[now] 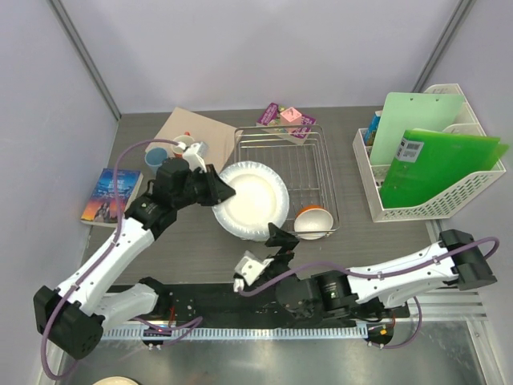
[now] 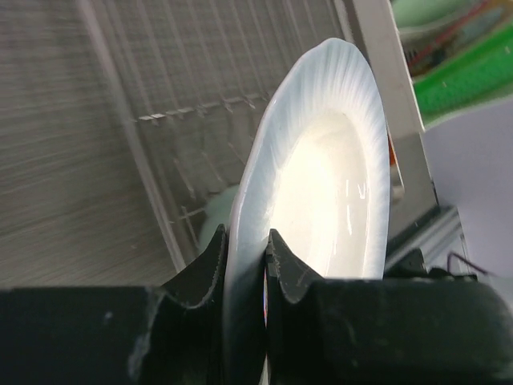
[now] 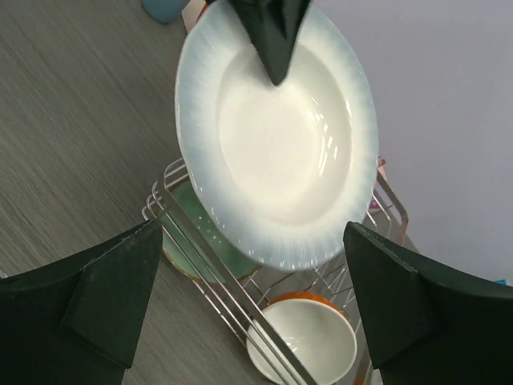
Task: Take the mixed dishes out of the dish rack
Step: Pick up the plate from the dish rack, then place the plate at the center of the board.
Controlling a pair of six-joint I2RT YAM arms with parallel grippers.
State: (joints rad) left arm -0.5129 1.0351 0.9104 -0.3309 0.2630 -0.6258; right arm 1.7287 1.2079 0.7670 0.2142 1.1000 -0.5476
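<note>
Nearest the arm bases, the right gripper (image 1: 282, 237) stands released over the near side of the counter (image 1: 192, 241), its fingers spread wide with nothing between them. The large white round plate (image 1: 255, 200) lies just beyond it at its 12 o'clock, apart from both fingers. The left gripper (image 2: 244, 245) is clenched on that plate's rim, one finger on the face and one on the back, at the plate's 9 o'clock edge in the top view. The plate hangs tilted over the near-left corner of the dish rack (image 1: 317, 156), with the pale green bowl (image 3: 183, 237) under it among the wires. At the plate's 4 o'clock the cream bowl with orange outside (image 1: 313, 222) sits tipped toward the near side in the rack's near-right corner. At the left gripper's 10 o'clock stands a small light-blue cup (image 1: 155, 158). At its 9 o'clock lies a book (image 1: 111, 195) whose cover print is too small to read. Far right, a white file basket (image 1: 453, 200) holds a green folder (image 1: 449, 160) bearing a white sticker (image 1: 410, 149) with a dark code, unreadable. Behind the rack, the print on a purple packet (image 1: 276, 116) cannot be read either.
</note>
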